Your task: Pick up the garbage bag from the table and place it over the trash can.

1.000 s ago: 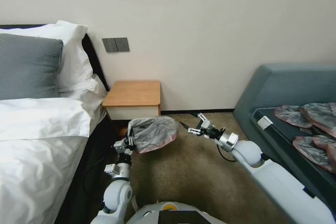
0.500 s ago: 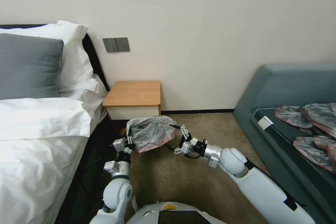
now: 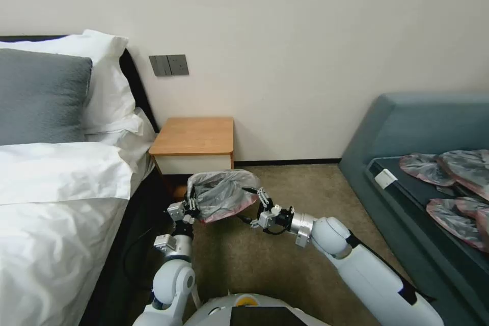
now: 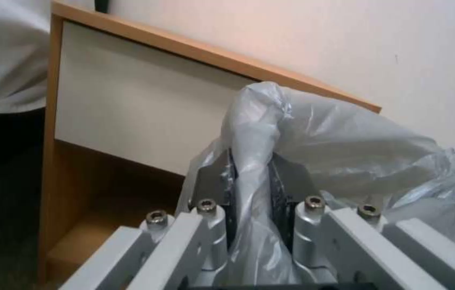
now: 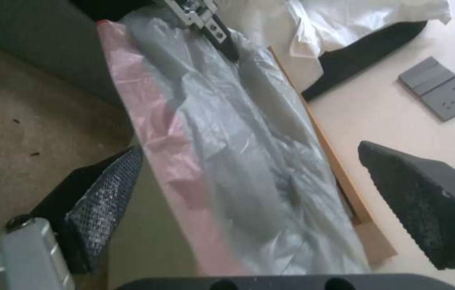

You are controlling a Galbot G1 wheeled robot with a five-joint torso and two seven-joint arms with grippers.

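Head view: garbage bag (image 3: 222, 194) held up in the air above the carpet (image 3: 285, 254), in front of the surface's (image 3: 193, 136) near edge, not resting on it. Thin, crinkly, translucent grey plastic, puffed into a rounded, rumpled mass, with a pinkish-red band along the lower edge. Long axis roughly level, running from the left gripper (image 3: 192, 202) across toward the right gripper (image 3: 254, 208), slightly higher at the right end.

Left gripper at the bag's left end, metal fingers (image 4: 212, 183) closed tight on a gathered fold of plastic, seen close in the left wrist view as a creased grey ridge (image 4: 257, 161) squeezed between the plates.

Right gripper at the bag's right end, black textured fingers (image 5: 106, 193) spread wide on either side of the pink-banded edge (image 5: 155, 137), not pinching it.

Surface: smooth orange-brown wood top with rounded front corners, flat white drawer front (image 4: 131, 100) below, low shelf beneath.

Carpet: short, dull olive-brown pile.
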